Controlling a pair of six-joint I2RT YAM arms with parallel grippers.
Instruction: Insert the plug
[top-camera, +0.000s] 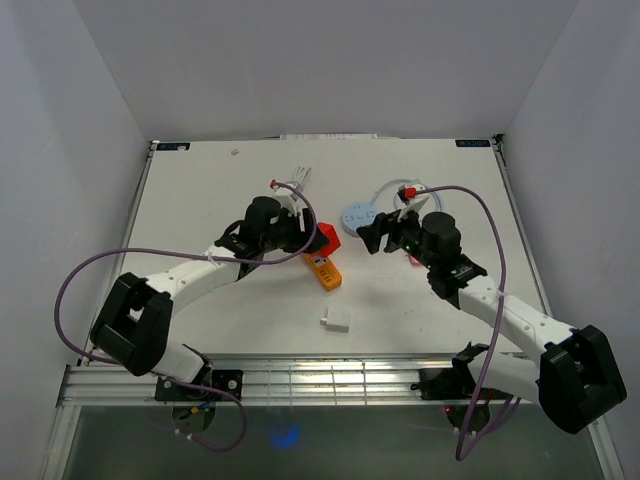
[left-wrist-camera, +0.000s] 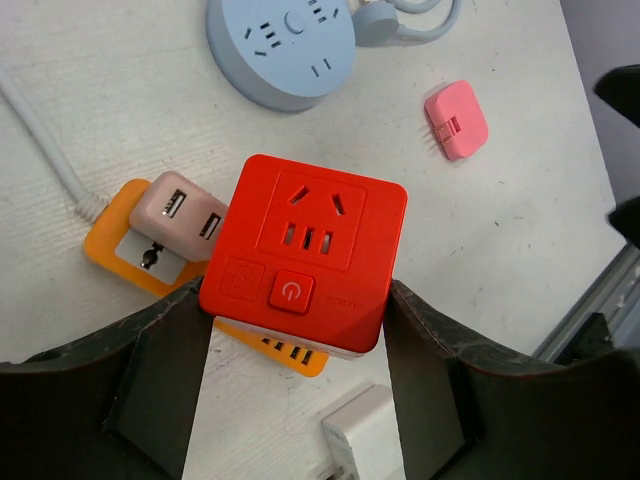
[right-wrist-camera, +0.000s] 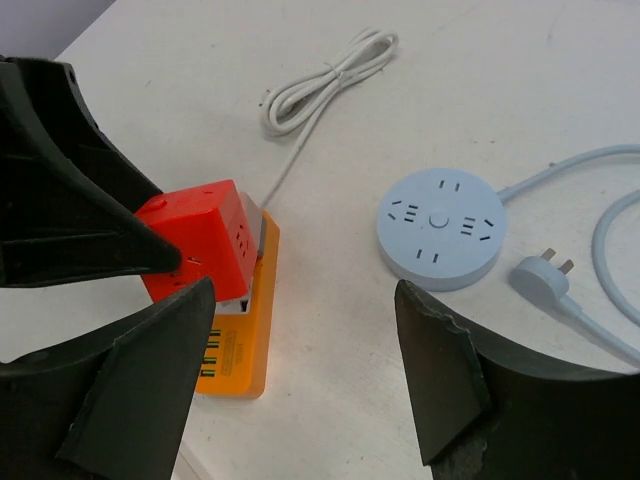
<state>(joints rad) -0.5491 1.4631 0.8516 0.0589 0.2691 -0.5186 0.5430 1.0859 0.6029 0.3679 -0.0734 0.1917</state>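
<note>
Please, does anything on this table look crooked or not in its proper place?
The red cube socket, held in the left tool, is twisted in the air above the orange power strip: its edges do not run parallel with the strip. Nothing looks spilled or broken.

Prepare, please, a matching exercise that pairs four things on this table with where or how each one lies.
Things:
1. red cube socket
2. round blue power strip
3. pink adapter
4. white cable

Places or states:
A. lying by itself, nothing touching it
B. bundled in loops
C. gripped by the left hand, over the orange power strip
D. a pale plug lies right beside it

Pairs: 1-C, 2-D, 3-A, 4-B.
</note>
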